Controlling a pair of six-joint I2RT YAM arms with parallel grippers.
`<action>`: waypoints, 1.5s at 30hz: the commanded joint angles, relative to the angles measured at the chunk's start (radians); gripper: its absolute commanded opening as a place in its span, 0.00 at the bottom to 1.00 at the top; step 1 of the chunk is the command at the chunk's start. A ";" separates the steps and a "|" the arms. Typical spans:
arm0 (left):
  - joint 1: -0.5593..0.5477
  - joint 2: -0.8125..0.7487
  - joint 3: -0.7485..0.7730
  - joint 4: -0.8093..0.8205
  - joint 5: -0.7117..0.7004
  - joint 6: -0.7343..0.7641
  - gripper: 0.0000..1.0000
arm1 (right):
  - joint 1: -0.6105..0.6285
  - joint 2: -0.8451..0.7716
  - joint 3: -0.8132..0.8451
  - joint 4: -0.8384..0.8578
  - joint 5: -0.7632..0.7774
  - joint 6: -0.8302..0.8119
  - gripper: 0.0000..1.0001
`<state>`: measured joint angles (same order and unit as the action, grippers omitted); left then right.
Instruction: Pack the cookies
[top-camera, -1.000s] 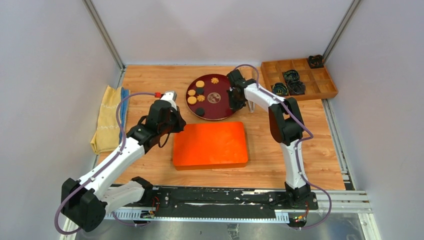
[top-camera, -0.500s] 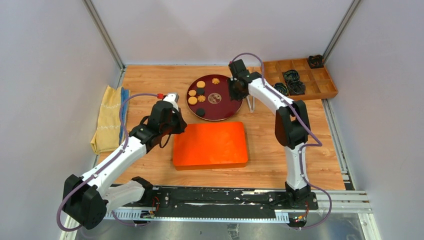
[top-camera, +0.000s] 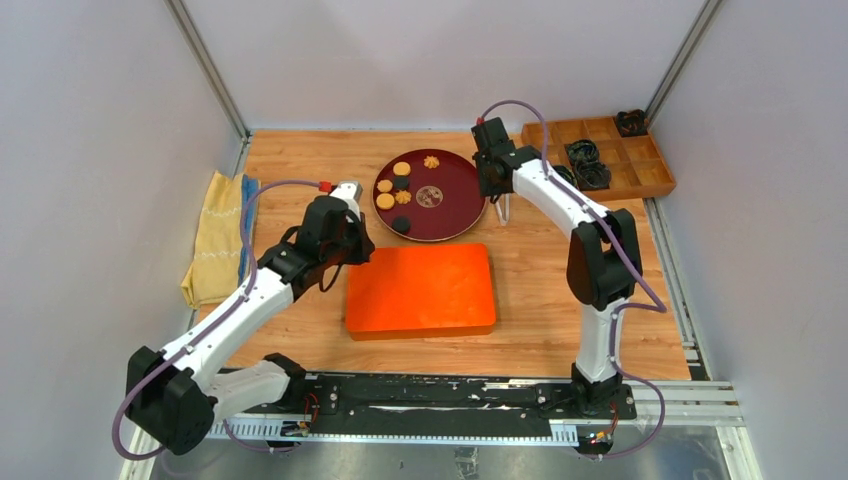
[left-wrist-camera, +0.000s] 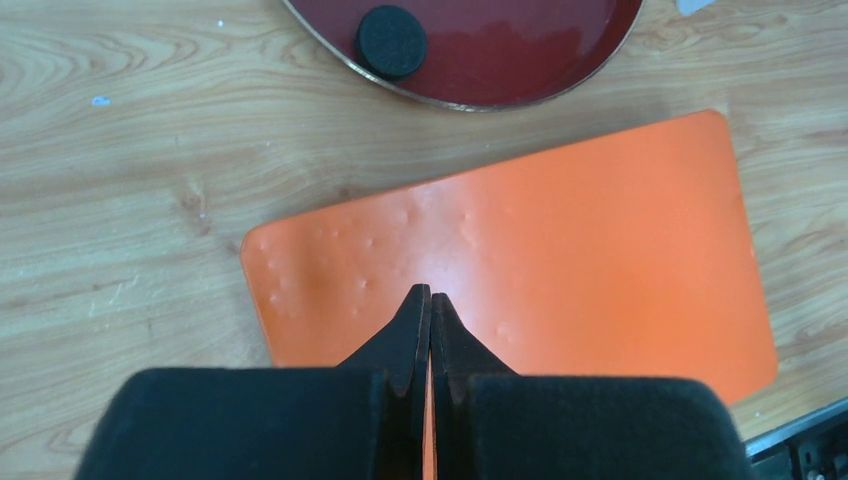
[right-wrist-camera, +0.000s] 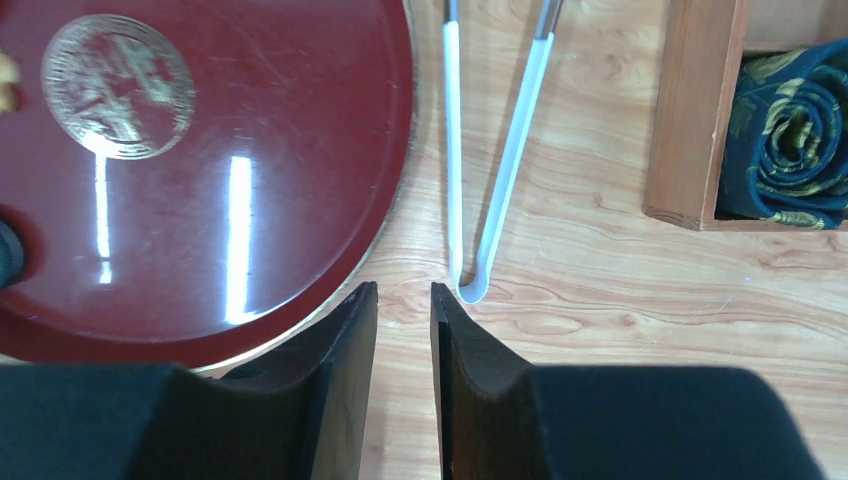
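Small round cookies (top-camera: 401, 168) lie on the dark red round plate (top-camera: 460, 207), at 9 o'clock from the nearer right hand (right-wrist-camera: 403, 300), slightly open and empty; thin white tongs (right-wrist-camera: 513, 150) stretch toward 12 o'clock before it; left hand (left-wrist-camera: 430, 305) is closed

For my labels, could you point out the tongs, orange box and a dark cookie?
tongs (right-wrist-camera: 470, 293): right wrist view, the bend.
orange box (left-wrist-camera: 560, 260): left wrist view, top face.
dark cookie (left-wrist-camera: 392, 41): left wrist view, its centre.

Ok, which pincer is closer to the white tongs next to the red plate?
Right. The right pincer hovers just beside the bent end of the white tongs, at the rim of the plate; the left pincer is well away, over the orange box.
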<state>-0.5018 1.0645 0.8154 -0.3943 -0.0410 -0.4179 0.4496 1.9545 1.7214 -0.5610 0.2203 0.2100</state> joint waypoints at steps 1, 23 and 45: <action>-0.018 0.052 0.062 0.041 0.014 -0.004 0.00 | -0.026 0.057 -0.023 0.001 0.054 -0.034 0.30; -0.027 0.030 0.041 0.004 -0.040 -0.006 0.00 | -0.094 0.196 -0.040 0.005 -0.054 0.008 0.13; -0.027 0.055 0.046 0.026 -0.001 -0.004 0.00 | -0.094 -0.147 -0.388 -0.001 -0.357 0.064 0.03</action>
<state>-0.5213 1.1210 0.8627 -0.3893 -0.0509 -0.4225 0.3653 1.8915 1.3705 -0.5270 -0.0208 0.2619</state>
